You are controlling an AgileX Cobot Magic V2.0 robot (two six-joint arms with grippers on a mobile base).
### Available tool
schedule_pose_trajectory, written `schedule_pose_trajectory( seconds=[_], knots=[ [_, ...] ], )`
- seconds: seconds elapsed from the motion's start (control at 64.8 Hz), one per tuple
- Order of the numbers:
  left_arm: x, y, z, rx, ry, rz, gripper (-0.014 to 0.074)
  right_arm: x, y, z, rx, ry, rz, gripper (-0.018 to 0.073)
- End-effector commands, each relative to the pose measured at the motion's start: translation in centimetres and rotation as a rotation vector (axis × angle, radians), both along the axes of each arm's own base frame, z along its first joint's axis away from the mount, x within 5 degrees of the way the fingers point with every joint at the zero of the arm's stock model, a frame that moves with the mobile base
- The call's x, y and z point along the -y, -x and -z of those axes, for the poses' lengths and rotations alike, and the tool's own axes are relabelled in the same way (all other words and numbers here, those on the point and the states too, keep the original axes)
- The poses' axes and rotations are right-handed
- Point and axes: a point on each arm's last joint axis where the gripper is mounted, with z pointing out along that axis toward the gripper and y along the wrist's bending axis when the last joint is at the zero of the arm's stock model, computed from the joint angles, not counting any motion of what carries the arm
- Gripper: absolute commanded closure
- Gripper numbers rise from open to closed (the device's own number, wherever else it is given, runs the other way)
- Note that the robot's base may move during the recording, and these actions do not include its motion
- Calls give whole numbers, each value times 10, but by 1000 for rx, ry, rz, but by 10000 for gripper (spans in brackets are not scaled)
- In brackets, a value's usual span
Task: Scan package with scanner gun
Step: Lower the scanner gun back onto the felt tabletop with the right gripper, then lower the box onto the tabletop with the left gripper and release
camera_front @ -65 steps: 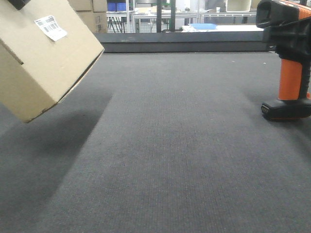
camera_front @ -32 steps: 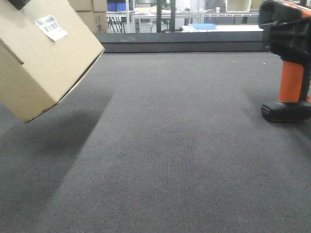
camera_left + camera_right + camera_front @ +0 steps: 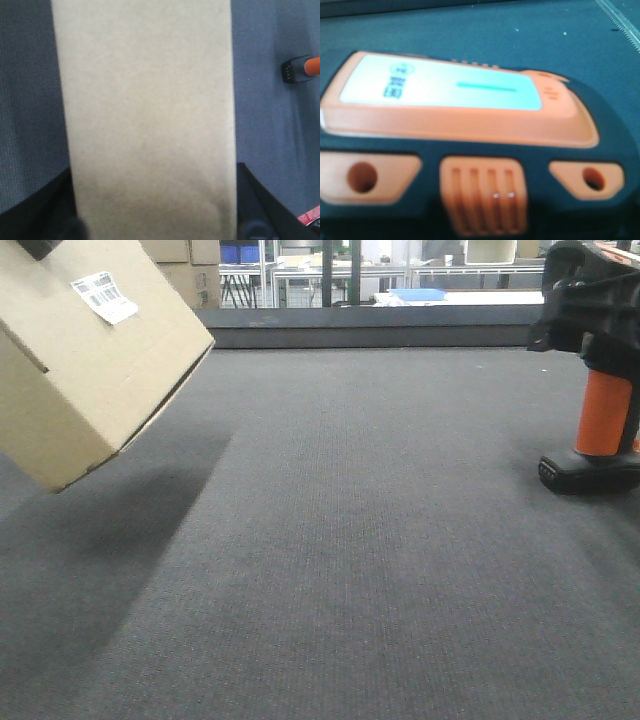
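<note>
1. One tan cardboard box (image 3: 85,360) with a white label (image 3: 104,296) hangs tilted above the near-left grey table (image 3: 340,570), clamped in the left gripper (image 3: 152,212).
2. One orange-and-black scanner gun (image 3: 598,390) stands upright at the far right with its base on the table. The right gripper is at the scanner gun.
</note>
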Motion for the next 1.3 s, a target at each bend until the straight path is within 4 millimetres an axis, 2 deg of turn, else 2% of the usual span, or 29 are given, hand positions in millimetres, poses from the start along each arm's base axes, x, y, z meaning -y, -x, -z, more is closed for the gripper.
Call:
schedule_pose_trajectory(
  seconds=[0.0, 0.417, 0.71, 0.911, 1.158, 1.282],
  knots=[
    [0, 1, -5, 20, 19, 0, 708, 0, 1, -4, 3, 19, -19, 0],
    [0, 1, -5, 20, 19, 0, 708, -2, 4, 3, -74, 100, -85, 0],
    [0, 1, -5, 20, 19, 0, 708, 13, 3, 6, -127, 91, -44, 0],
    [0, 1, -5, 20, 19, 0, 708, 11, 7, 9, -188, 82, -68, 0],
    [0, 2, -5, 19, 12, 0, 708, 10, 22, -5, -214, 54, -120, 0],
    [-6, 2, -4, 21, -72, 2, 708, 9, 35, -17, -226, 34, -161, 0]
  ],
)
